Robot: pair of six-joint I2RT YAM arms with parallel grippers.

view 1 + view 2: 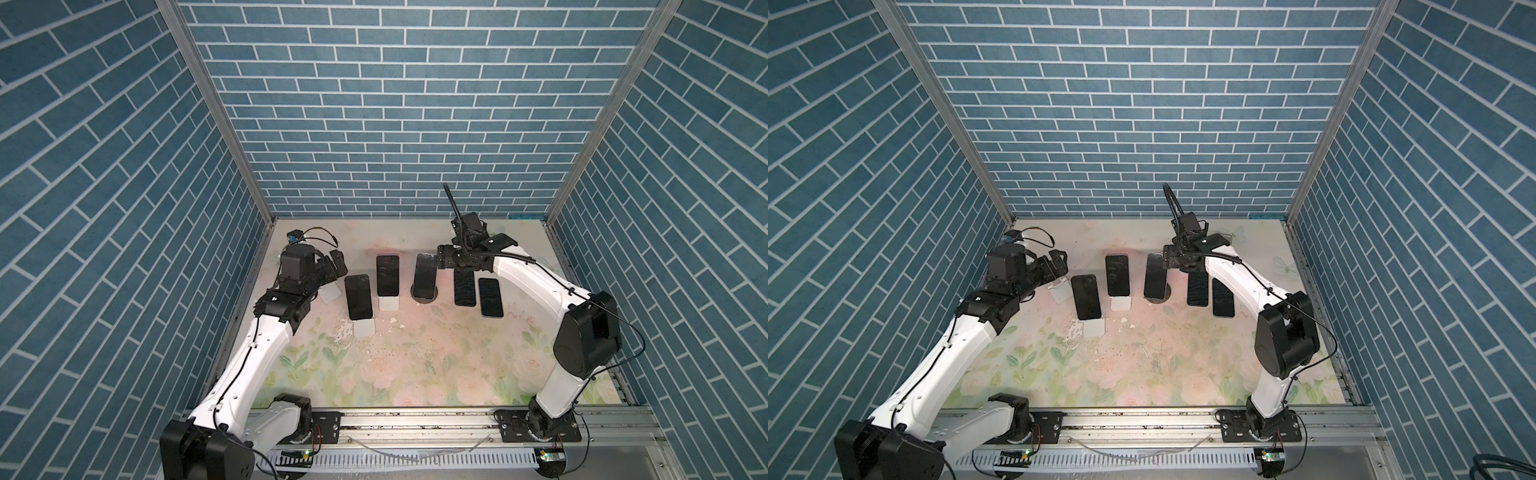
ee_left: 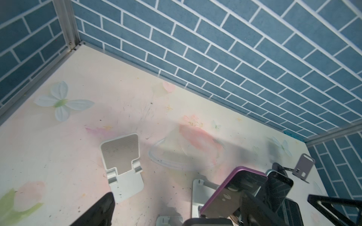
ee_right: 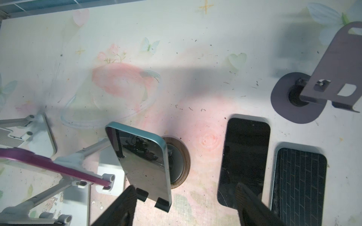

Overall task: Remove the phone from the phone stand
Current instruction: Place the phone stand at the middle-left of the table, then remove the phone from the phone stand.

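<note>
Three phones lean on stands in a row: a dark-edged one [image 1: 358,297], a purple-edged one [image 1: 387,274], and a teal-edged phone [image 1: 424,276] on a stand with a round wooden base [image 3: 181,162]. My right gripper [image 1: 439,258] is open at the teal phone's [image 3: 145,162] top end. In the right wrist view that phone's end lies ahead of the left finger, not between the fingers, and neither touches it. My left gripper [image 1: 334,266] stands wide open and empty beyond an empty white stand [image 2: 121,166], left of the dark-edged phone [image 2: 235,191].
Two phones [image 1: 464,289] [image 1: 490,297] lie flat on the floral table under my right forearm. An empty grey stand [image 3: 333,68] with an oval base stands farther back on the right. Blue brick walls [image 1: 395,124] close in three sides.
</note>
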